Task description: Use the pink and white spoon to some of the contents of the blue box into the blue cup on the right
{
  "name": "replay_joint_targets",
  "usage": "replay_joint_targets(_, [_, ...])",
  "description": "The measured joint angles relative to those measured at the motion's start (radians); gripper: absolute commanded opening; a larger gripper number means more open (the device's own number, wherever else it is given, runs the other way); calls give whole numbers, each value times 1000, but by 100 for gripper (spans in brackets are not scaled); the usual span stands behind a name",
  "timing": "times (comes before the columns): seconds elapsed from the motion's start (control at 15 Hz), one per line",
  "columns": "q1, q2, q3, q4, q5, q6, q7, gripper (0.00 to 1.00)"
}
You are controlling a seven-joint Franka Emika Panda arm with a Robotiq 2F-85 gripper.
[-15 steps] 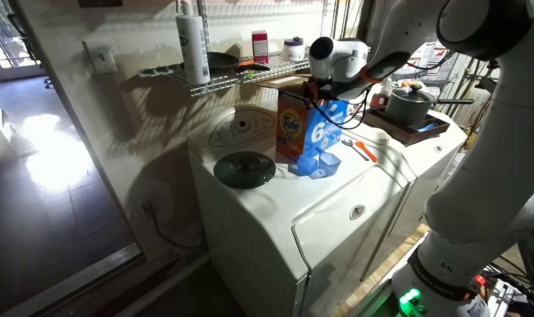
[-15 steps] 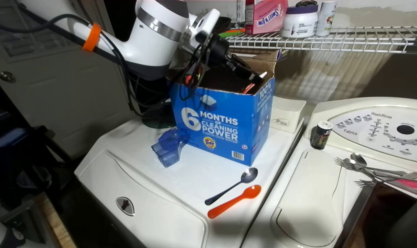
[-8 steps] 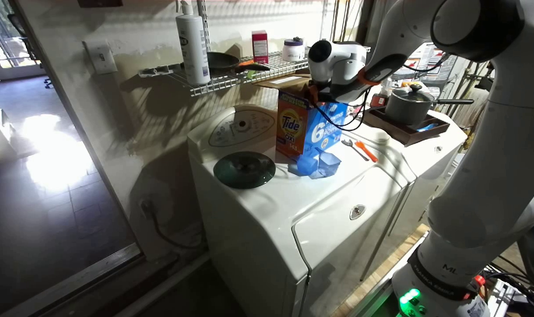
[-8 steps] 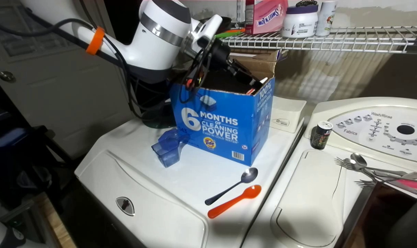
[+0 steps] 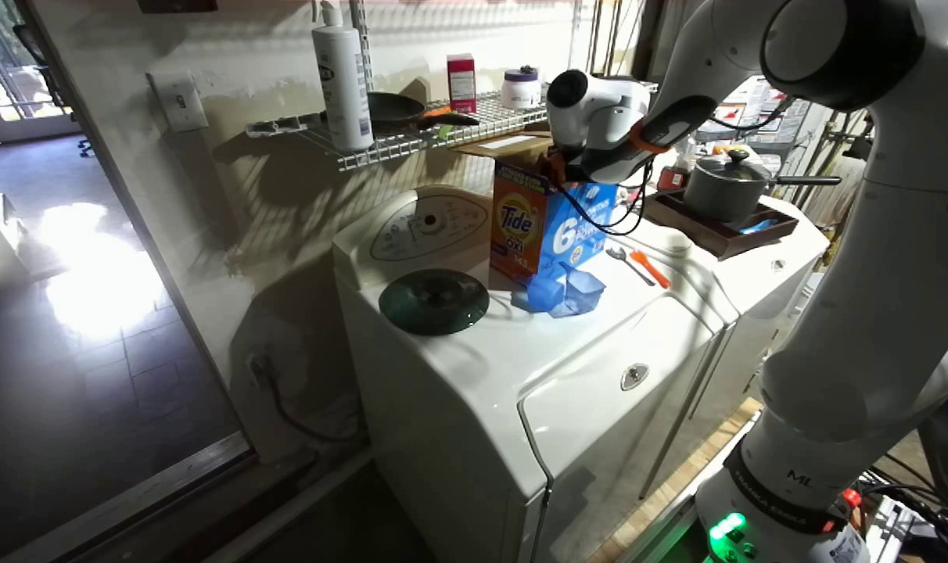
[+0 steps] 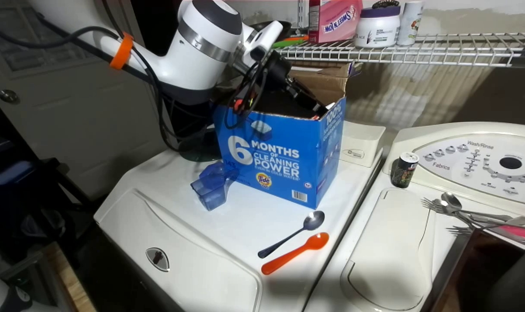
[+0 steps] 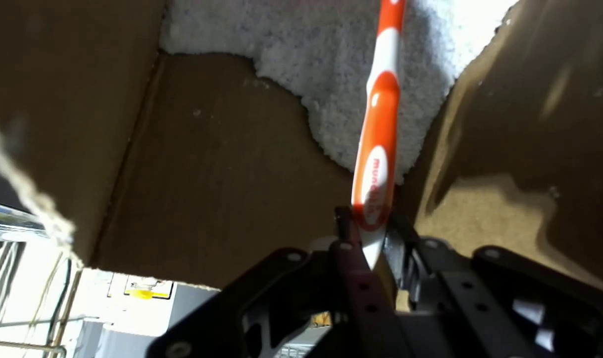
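Note:
The blue box (image 6: 280, 151) stands open on the white washer, and also shows in an exterior view (image 5: 579, 219). White speckled powder (image 7: 331, 89) lies inside it. My gripper (image 7: 368, 226) reaches down into the box and is shut on the handle end of the pink and white spoon (image 7: 381, 124). The spoon's far end runs out of the wrist view's top edge, over the powder. In an exterior view only a white bit of the spoon (image 6: 330, 105) and some red show beside my fingertips (image 6: 321, 112). Two translucent blue cups (image 6: 212, 193) (image 5: 544, 293) sit beside the box.
A dark spoon (image 6: 288, 234) and an orange spoon (image 6: 295, 253) lie before the box. A dark round disc (image 5: 435, 301) is beside it. A wire shelf (image 6: 418, 52) hangs behind and above. A black can (image 6: 404, 171) and several forks and spoons (image 6: 470, 214) are on the neighbouring machine.
My gripper has moved slightly down, deeper into the box. The spoon has sunk further behind the box's edge in an exterior view. The cups and loose spoons have not moved.

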Motion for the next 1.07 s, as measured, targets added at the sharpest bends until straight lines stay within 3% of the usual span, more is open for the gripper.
replay_joint_targets(1.0, [16,10,-7,0,93,-40,-134,5])
replay_joint_targets(1.07, [18,10,-8,0,93,-39,-138,19])
